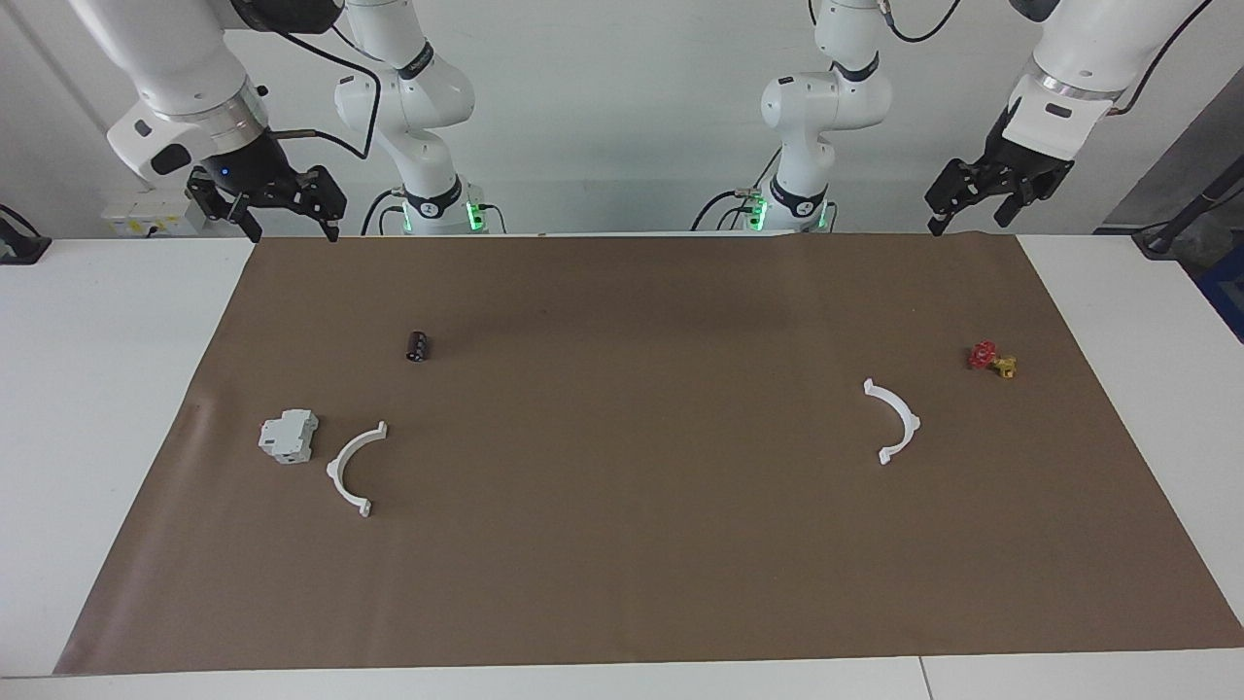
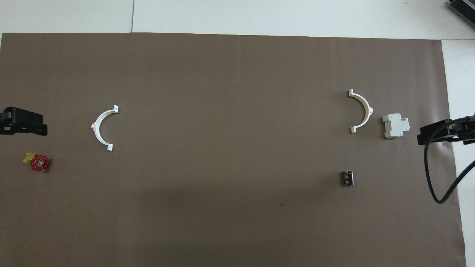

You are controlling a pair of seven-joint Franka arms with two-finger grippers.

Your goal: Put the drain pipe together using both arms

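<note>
The drain pipe lies in two separate white half-rings on the brown mat. One half-ring [image 1: 335, 470] [image 2: 369, 110] rests toward the right arm's end, beside a grey-white block. The other half-ring [image 1: 912, 420] [image 2: 94, 128] rests toward the left arm's end. Their open sides face each other across the mat's middle. My right gripper [image 1: 293, 231] [image 2: 434, 135] hangs open and holds nothing, high over the mat's edge at its own end. My left gripper [image 1: 972, 222] [image 2: 22, 124] hangs open too, raised over its end of the mat, with nothing in it.
A grey-white boxy block [image 1: 289, 436] [image 2: 395, 125] sits next to the first half-ring. A small dark cylinder [image 1: 419, 345] [image 2: 347, 177] lies nearer to the robots. A red and yellow valve piece [image 1: 989, 358] [image 2: 39, 162] lies at the left arm's end. The brown mat [image 1: 622, 564] covers the white table.
</note>
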